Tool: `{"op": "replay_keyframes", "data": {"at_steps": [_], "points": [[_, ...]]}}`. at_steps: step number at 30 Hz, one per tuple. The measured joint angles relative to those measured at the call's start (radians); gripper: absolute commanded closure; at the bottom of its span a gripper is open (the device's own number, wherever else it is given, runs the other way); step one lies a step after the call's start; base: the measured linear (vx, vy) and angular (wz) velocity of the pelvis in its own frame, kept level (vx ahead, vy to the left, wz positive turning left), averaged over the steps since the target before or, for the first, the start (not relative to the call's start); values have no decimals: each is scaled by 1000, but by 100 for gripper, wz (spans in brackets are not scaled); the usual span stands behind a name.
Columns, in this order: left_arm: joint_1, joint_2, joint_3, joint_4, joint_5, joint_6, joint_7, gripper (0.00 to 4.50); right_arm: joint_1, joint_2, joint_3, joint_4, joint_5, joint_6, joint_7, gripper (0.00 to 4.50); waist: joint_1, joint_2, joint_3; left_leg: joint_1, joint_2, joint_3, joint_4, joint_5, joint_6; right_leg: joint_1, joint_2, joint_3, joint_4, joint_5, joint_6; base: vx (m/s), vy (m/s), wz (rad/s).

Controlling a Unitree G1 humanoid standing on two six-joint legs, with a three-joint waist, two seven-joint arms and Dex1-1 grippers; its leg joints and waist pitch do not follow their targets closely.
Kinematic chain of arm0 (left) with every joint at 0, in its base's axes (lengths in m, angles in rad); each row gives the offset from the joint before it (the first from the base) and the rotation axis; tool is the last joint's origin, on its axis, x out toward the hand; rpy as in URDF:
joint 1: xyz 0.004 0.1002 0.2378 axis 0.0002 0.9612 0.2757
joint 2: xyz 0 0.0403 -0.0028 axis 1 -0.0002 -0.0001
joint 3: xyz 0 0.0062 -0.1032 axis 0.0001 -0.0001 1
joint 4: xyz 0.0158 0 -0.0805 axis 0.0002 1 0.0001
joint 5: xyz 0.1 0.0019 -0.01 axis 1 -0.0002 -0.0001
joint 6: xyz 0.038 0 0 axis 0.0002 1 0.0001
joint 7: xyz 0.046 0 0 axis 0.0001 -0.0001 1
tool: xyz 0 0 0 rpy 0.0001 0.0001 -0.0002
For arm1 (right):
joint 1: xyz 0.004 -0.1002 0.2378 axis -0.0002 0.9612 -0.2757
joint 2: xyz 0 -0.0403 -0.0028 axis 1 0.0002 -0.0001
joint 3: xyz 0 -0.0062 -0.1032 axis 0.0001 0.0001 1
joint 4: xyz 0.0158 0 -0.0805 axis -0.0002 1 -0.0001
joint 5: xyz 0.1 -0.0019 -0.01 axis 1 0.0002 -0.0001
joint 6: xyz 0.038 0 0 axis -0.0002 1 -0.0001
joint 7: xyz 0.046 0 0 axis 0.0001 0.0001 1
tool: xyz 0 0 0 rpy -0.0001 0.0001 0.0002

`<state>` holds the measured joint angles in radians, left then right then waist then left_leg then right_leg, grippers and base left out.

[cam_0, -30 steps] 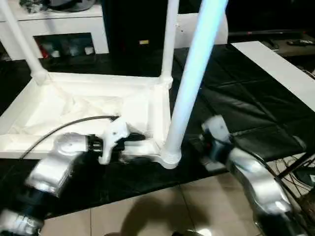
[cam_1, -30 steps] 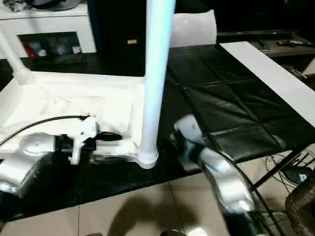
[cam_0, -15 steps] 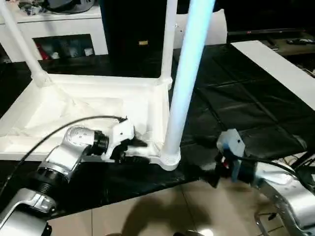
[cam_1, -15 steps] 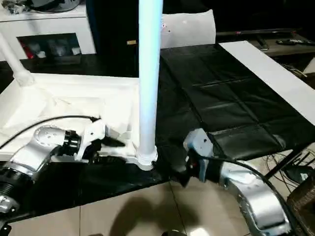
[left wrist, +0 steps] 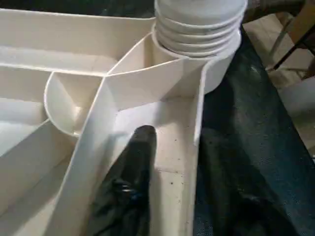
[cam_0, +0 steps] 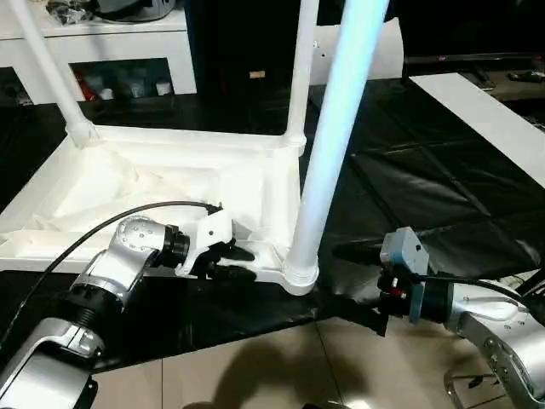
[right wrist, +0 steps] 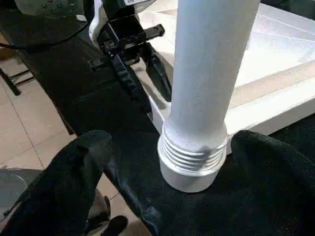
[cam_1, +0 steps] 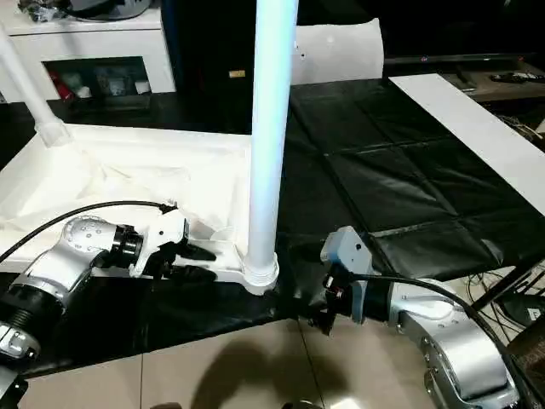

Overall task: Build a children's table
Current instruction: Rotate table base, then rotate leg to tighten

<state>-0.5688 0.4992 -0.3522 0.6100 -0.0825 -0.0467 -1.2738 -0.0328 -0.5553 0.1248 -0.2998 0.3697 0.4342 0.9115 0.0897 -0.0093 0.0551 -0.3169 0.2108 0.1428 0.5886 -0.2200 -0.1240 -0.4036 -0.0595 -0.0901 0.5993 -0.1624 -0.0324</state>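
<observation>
The children's table lies upside down on a black mat, its ribbed underside (cam_0: 153,183) facing up. Three white legs stand in corner sockets: two at the back (cam_0: 51,72) (cam_0: 300,77) and one at the near right (cam_0: 328,162), with its threaded collar (right wrist: 192,157) seated in the socket. My left gripper (cam_0: 247,262) is open astride the near rim beside that socket. One finger (left wrist: 135,162) lies inside the rim, a little off the wall. My right gripper (cam_0: 336,277) stands open just right of the near leg, its fingers (right wrist: 74,172) facing the leg's base without touching it.
A white cabinet (cam_0: 111,43) with dark openings runs along the back, and a white chair back stands behind the mat. A long white board (cam_0: 485,111) lies at the right. Tiled floor (cam_0: 255,375) starts at the mat's near edge, and cables (cam_1: 519,298) trail at the right.
My left gripper's fingers have narrowed around the near rim. My right arm has drawn back from the near leg towards the front right. Its open fingers now face the leg's base.
</observation>
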Motion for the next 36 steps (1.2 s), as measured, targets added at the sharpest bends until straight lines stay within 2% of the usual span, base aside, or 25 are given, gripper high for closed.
{"op": "replay_keyframes", "data": {"at_steps": [3, 4, 14, 18, 22, 28, 31, 34, 36], "points": [[-5, -1, -1, 15, 2, -8, -11, 348, 0, -2, 0, 0, 8, 1, 0, 0, 0, 0, 0, 0, 0, 0, 1, 0, 0, 0, 0, 0, 0, 0, 0, 0, 0, 0], [-8, -2, -1, 20, 3, -12, -16, 366, 0, -4, 0, 0, 9, 1, 0, 0, 0, 0, 0, 0, 0, 0, 1, 0, 0, 0, 0, 0, 0, 0, 0, 0, 0, 0], [-56, -4, -23, 65, 34, -23, -88, 444, -1, -7, 0, 0, 14, 1, 0, 0, 0, 0, 0, -1, 0, 0, 1, 0, 0, 0, 0, -1, -2, 0, 0, 0, 0, 0], [-72, -5, -34, 72, 43, -3, -110, 444, -2, -7, 0, 0, 14, 1, 0, 0, 0, 0, 0, -1, 0, 0, 0, -1, 1, 0, 0, -1, -3, 0, 1, 0, 0, 0], [-88, -9, -38, 70, 44, 90, -106, 444, -10, -5, 0, 4, 14, -2, -10, 0, 0, 1, -1, -1, 0, 0, -1, -1, 1, 1, 0, -1, -3, 1, 1, 0, 0, 0], [-69, -33, 4, 41, 50, 184, 36, 444, -46, 25, -6, 52, 3, -7, -57, 0, -16, 3, -2, 0, 0, 0, 2, 0, 1, 1, 0, -1, -3, 1, 1, 0, 0, 0], [-17, -35, 33, -39, 57, 223, 104, 444, -86, 39, -14, 90, -8, -9, -80, 0, -34, 2, -4, 1, 0, 1, 2, 0, 1, 1, 0, -1, -3, 1, 1, 0, 0, 0], [27, -27, 41, -94, 54, 198, 106, 444, -95, 40, -20, 124, -9, -10, -80, 0, -36, 1, -5, 0, 0, 0, 1, -1, 1, 1, 0, -2, -4, 1, 1, 0, 0, 0], [50, -5, 39, -113, 50, 136, 76, 444, -112, 45, -18, 152, -8, -23, -63, 0, -37, 0, -5, 0, 1, 0, -1, -1, 2, 1, 0, -2, -4, 1, 1, 0, 0, 0]]}}
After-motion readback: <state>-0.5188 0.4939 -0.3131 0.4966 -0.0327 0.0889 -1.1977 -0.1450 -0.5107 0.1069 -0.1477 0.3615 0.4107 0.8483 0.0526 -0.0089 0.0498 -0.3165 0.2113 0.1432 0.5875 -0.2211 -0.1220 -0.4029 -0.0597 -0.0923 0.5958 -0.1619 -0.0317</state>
